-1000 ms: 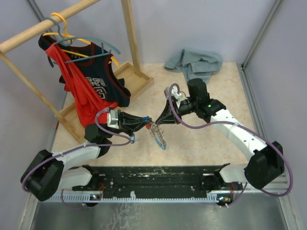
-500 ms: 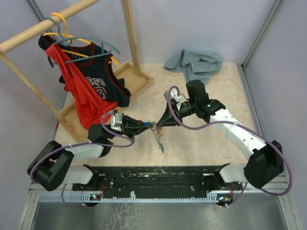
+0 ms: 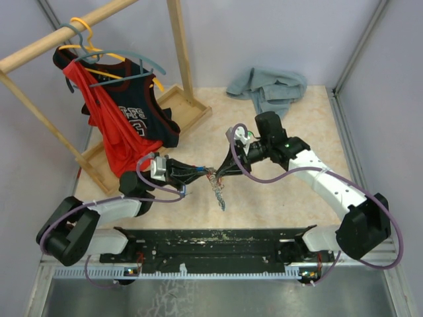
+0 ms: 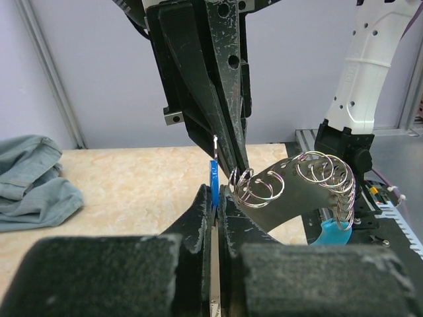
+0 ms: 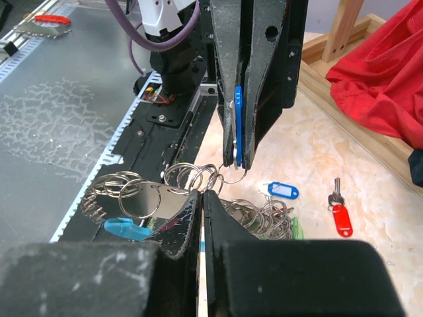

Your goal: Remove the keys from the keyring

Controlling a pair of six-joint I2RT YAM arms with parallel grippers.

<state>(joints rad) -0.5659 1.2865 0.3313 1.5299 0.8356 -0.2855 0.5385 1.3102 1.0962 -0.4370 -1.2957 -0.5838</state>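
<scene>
From above, your left gripper (image 3: 202,173) and right gripper (image 3: 222,170) meet tip to tip over the table (image 3: 277,206), with the keyring (image 3: 217,189) dangling between them. The white lettering on the black jersey (image 3: 142,125) is too folded to read.

Left wrist: the jaws are pinched tight on a blue tag (image 4: 213,187) — the rings sit just beside it.

Right wrist: the jaws are clamped on the keyring. A red-tagged key (image 5: 340,216) lies on the table — no writing is legible on it.

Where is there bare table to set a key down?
Bare tabletop lies between the right arm and the black front rail, and between the grey cloth and the right wall. Crowded: the middle, where left end effector and right end effector grip the keyring and keys, and beside the rack base.
</scene>
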